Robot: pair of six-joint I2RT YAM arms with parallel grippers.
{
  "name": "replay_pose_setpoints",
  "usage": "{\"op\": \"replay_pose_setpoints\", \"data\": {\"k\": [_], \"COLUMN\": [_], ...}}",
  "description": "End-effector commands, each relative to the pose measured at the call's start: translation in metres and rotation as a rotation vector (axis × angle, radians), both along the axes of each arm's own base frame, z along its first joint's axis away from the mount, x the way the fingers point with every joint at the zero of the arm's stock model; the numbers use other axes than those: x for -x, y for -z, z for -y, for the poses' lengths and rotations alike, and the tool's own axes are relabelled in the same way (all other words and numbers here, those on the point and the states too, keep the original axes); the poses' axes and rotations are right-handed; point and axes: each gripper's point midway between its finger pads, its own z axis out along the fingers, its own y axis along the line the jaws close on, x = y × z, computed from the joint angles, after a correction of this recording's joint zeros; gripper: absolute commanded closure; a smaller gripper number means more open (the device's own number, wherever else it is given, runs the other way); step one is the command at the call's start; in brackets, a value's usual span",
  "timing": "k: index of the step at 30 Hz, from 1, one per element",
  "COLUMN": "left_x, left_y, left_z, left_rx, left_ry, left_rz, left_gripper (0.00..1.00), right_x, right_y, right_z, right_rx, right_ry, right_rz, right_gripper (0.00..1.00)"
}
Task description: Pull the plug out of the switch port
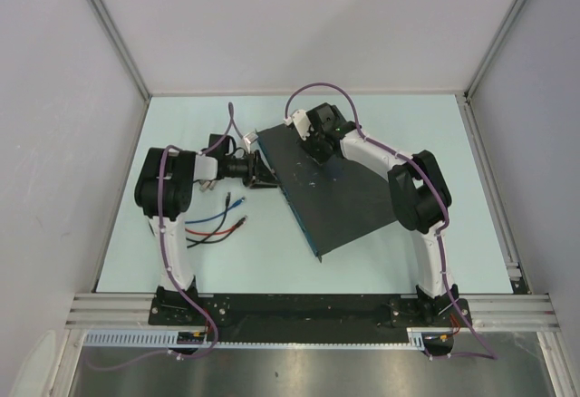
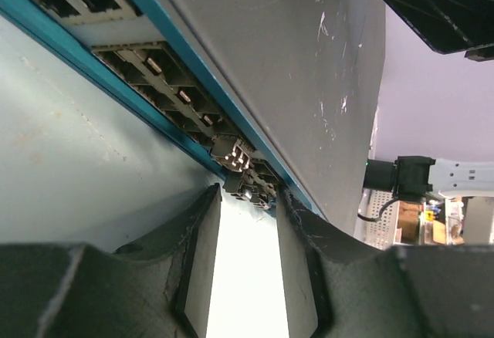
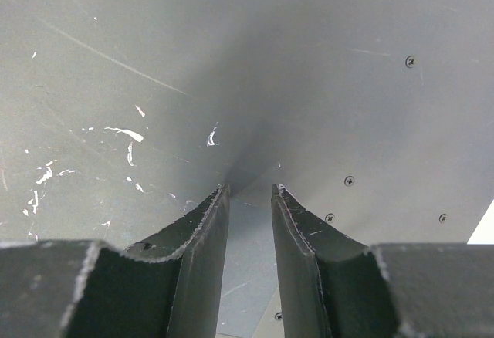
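Note:
The switch (image 1: 337, 190) is a flat black box lying at an angle in mid-table, its bluish socket edge facing left. In the left wrist view the socket row (image 2: 166, 83) runs along the blue edge, and a small dark plug (image 2: 241, 170) sits in one port. My left gripper (image 2: 248, 197) is at that edge (image 1: 261, 169), its fingertips (image 2: 208, 203) still apart and closing around the plug's outer end. My right gripper (image 3: 249, 190) rests its tips on the switch's scuffed top (image 3: 154, 83), jaws slightly apart and empty; it also shows in the top view (image 1: 317, 146).
Loose blue, red and black cables (image 1: 217, 223) lie on the table left of the switch, near the left arm. Grey walls enclose the table on three sides. The right arm's elbow (image 1: 419, 193) hangs over the switch's right end.

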Motion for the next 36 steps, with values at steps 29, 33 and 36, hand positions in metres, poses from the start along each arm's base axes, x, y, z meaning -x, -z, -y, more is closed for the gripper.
{"op": "replay_pose_setpoints", "data": {"k": [29,33,36], "left_x": [0.008,0.025,0.031], "left_y": [-0.012,-0.007,-0.016], "left_z": [-0.042,-0.05,-0.053], "left_rx": [-0.026,-0.067,-0.077], "left_ry": [-0.04,-0.012,-0.002], "left_rz": [0.03,0.01,0.048], "left_gripper": [1.0,1.0,1.0], "right_x": [0.069,0.069,0.068], "right_y": [0.11,0.111,0.11], "right_z": [0.027,0.027,0.027], "right_rx": [0.154,0.153,0.152], "right_ry": [-0.025,-0.022,-0.022], "right_rz": [-0.335,-0.341,-0.34], "right_gripper": [0.64,0.64,0.63]}}
